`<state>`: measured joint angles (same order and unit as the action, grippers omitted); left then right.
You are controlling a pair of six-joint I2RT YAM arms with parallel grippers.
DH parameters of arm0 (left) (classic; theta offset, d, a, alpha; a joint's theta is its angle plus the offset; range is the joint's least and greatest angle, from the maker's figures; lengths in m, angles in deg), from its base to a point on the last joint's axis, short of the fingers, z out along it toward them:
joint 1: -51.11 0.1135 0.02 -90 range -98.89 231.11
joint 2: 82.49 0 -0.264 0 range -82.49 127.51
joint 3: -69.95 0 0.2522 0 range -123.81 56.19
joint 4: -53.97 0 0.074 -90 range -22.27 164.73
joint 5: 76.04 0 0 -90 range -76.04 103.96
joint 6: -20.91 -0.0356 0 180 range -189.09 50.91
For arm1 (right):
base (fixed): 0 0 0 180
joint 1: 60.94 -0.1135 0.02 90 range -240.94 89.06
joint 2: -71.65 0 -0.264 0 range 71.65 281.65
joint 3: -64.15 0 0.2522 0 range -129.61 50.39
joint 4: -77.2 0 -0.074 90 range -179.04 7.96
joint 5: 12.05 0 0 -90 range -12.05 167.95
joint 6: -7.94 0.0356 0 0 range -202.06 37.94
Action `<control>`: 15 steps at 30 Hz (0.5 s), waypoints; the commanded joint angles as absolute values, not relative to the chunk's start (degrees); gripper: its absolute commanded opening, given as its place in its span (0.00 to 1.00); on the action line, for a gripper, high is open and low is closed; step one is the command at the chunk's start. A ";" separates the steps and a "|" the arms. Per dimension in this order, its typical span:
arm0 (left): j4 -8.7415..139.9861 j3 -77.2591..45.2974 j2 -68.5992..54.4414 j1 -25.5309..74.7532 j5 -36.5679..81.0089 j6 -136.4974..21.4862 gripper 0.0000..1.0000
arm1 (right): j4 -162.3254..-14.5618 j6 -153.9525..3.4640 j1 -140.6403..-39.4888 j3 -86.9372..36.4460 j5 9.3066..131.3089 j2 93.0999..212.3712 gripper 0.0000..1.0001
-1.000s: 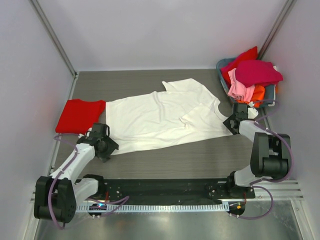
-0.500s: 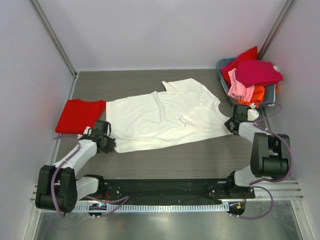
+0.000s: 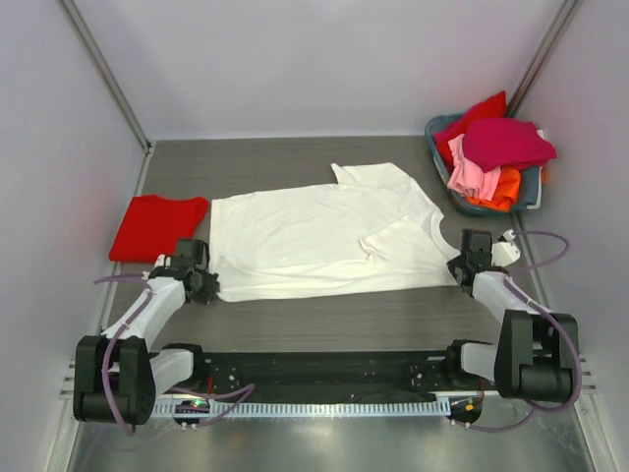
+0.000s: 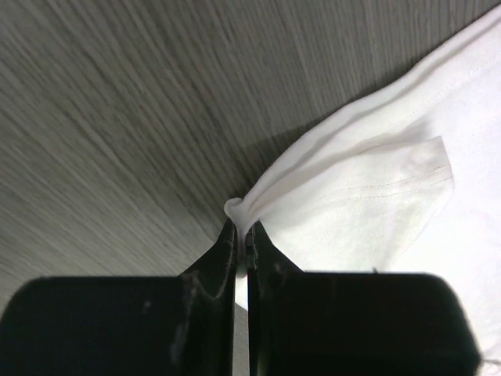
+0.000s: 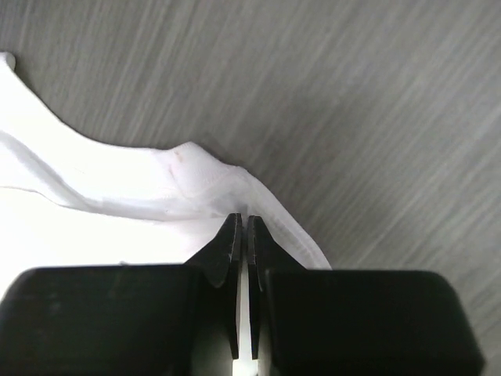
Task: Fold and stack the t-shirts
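Note:
A large white t-shirt (image 3: pixel 324 236) lies spread across the middle of the table. At its near left corner my left gripper (image 3: pixel 209 287) is shut on the bunched hem; the left wrist view shows the white t-shirt (image 4: pixel 368 196) pinched between the left gripper (image 4: pixel 242 232) tips. By the near right edge of the cloth my right gripper (image 3: pixel 460 267) is shut on it, and in the right wrist view the right gripper (image 5: pixel 241 223) grips a fold of the white t-shirt (image 5: pixel 133 180). A folded red t-shirt (image 3: pixel 154 225) rests on the table at the left.
A grey-blue basket (image 3: pixel 532 183) at the back right holds a heap of red, magenta, pink and orange t-shirts (image 3: pixel 496 147). Pale walls close the table on the left, right and back. The arm bases stand along the near edge.
Both grippers closed on the white t-shirt's near corners. They then drew it toward the near edge, flattening the cloth; the right gripper moved nearer, the left one slightly left.

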<state>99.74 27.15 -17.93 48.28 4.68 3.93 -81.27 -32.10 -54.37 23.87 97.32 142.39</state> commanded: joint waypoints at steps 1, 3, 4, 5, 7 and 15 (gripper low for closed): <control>105.16 27.71 -20.43 49.35 0.95 3.25 0.00 | -79.11 -29.06 -53.82 26.91 100.54 137.41 0.07; 106.22 28.15 -20.96 49.53 1.13 3.95 0.00 | -77.88 -28.27 -53.82 28.58 101.15 133.02 0.11; 107.53 28.24 -21.22 49.53 1.30 4.39 0.00 | -77.44 -28.18 -53.82 29.03 101.76 131.35 0.14; 108.06 28.76 -22.01 49.53 1.22 4.74 0.00 | -77.26 -28.09 -53.82 29.29 102.03 129.85 0.16; 109.12 29.47 -23.33 49.53 1.13 5.80 0.00 | -76.91 -28.70 -53.82 29.65 102.03 126.16 0.25; 112.54 26.32 -30.18 49.53 1.13 0.97 0.45 | -75.94 -35.99 -53.82 23.59 96.51 126.32 0.39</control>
<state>109.24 29.62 -28.25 49.07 3.65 3.08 -75.63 -32.08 -54.02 27.91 97.98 126.09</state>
